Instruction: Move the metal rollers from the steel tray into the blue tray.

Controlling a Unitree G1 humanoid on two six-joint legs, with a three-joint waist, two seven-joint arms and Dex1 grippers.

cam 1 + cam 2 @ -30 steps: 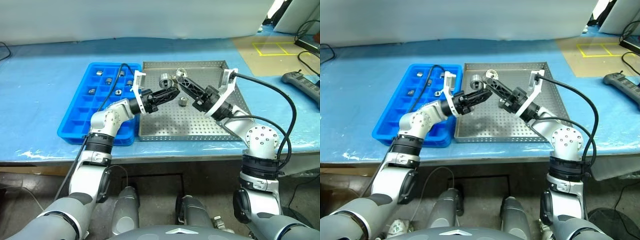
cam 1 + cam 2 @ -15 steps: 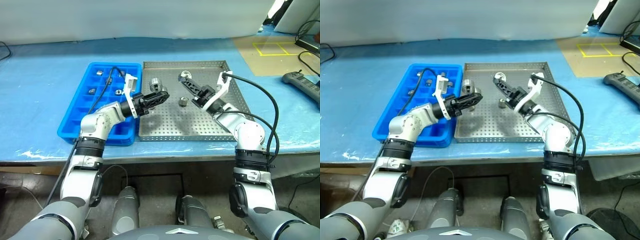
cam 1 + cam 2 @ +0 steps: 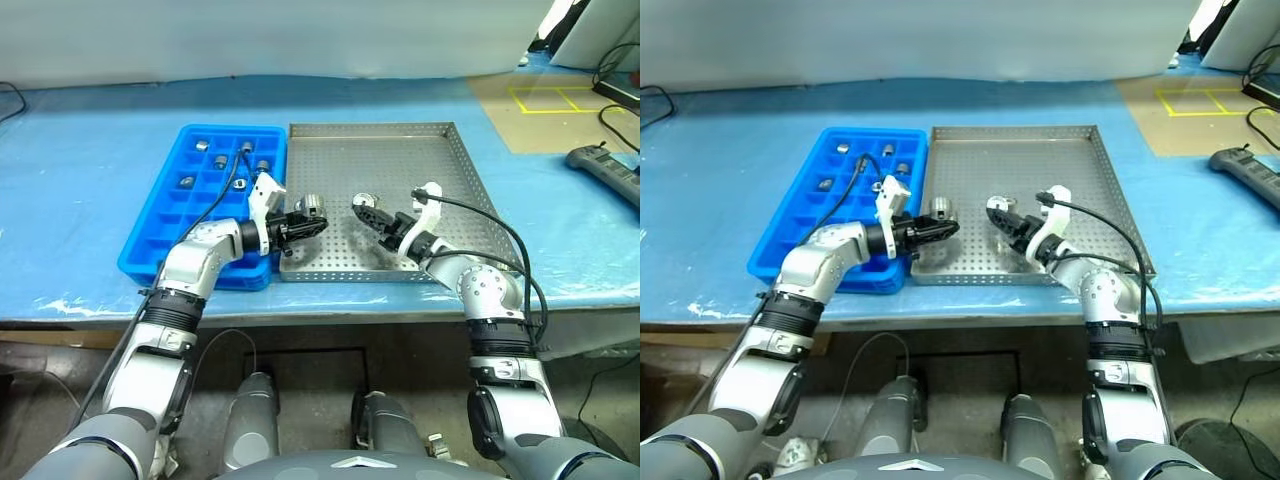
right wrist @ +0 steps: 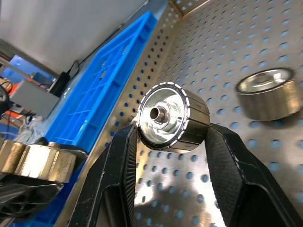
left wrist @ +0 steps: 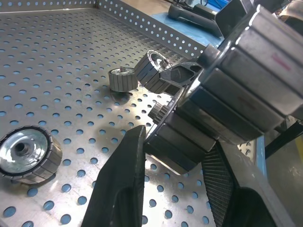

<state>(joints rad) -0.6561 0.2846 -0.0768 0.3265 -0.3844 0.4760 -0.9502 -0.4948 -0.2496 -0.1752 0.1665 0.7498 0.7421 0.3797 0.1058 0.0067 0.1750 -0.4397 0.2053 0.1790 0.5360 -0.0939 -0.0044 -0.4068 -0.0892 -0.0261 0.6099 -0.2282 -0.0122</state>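
The blue-covered table (image 3: 90,130) is carrying both trays side by side. The steel tray (image 3: 400,160) is lying under both hands, its perforated floor mostly bare. The blue tray (image 3: 160,240) is sitting against it on the left hand's outer side, running back past that wrist.

The two arms are reaching in low from the near edge and pointing toward each other over the near part of the steel tray, tips close but not touching.

The left gripper (image 3: 318,222) is hovering just inside the steel tray's wall next to the blue tray. Its fingers (image 5: 120,189) are standing apart with a roller held between them.

The right gripper (image 3: 362,210) is facing it across a small gap, and its fingers (image 4: 118,179) are clamping a roller (image 4: 173,116) of its own by its ribbed sides, the end with the centre hole turned toward the wrist camera.

As for the rest of the metal rollers, a loose roller (image 4: 270,92) is lying on the perforated floor just beside the right fingertips, apart from the held ones. Another roller (image 5: 26,153) is resting on the tray floor right by the left fingertips, on their far side, outside the grip.

The stored rollers (image 3: 221,162) are sitting in the blue tray's far compartments, well beyond the left hand; I am counting about six, one to a compartment.
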